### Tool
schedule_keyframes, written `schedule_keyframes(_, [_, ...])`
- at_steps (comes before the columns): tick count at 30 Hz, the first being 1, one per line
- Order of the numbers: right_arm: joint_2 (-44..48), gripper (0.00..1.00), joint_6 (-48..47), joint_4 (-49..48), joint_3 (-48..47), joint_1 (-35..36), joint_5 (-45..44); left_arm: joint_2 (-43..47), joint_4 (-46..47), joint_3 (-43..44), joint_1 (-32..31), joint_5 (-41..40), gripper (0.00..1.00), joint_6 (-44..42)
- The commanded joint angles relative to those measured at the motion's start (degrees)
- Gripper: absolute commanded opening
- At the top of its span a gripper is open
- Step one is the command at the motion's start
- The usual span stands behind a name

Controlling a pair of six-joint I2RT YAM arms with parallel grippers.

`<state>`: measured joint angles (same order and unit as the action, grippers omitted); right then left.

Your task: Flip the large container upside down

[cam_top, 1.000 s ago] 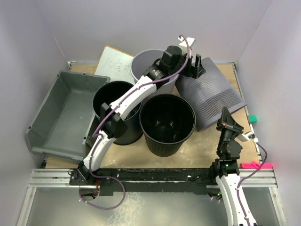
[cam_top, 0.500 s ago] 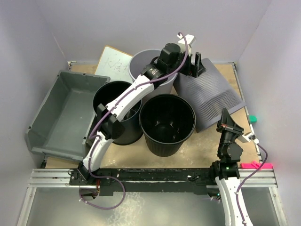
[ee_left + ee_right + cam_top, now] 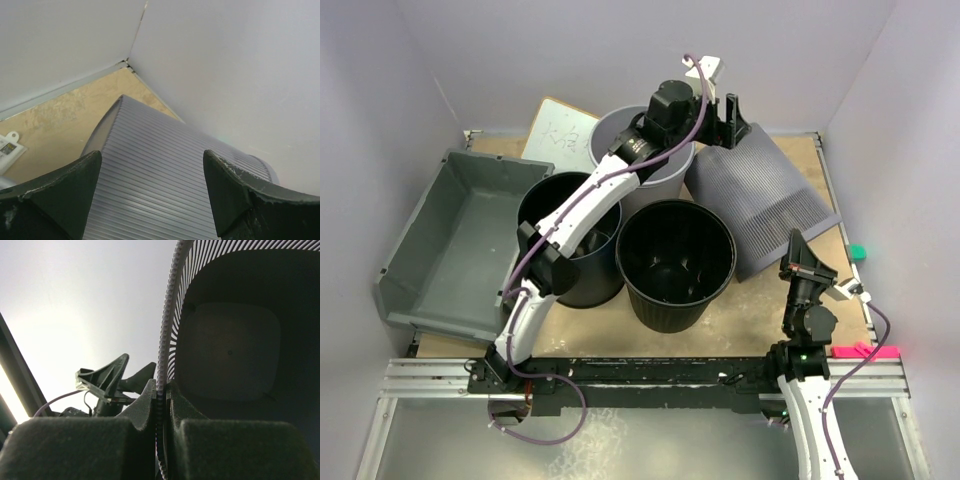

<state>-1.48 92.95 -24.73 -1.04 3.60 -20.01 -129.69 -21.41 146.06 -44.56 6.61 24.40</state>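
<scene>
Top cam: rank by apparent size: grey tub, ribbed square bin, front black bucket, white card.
1. grey tub
2. ribbed square bin, only narrowly ahead of the next
3. front black bucket
4. white card, partly hidden behind buckets

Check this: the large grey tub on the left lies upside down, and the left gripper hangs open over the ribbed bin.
Not upside down: the top view shows the large grey tub standing open side up, its inside showing. The left gripper does hang open over the ribbed bin.

Left pincer (image 3: 151,167) spread, right pincer (image 3: 162,396) clamped.
</scene>
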Motion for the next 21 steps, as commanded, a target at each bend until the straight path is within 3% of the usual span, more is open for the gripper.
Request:
schedule_keyframes(1, [1.6, 0.00, 2.4, -15.8, 7.1, 0.1, 2.9, -0.6, 0.0, 2.5, 1.5, -1.3, 0.79, -1.6])
schedule_keyframes(21, [1.6, 0.00, -4.0, -20.9, 1.8, 0.1, 3.8, -1.4, -0.6, 1.4, 1.8, 4.6, 0.79, -1.8])
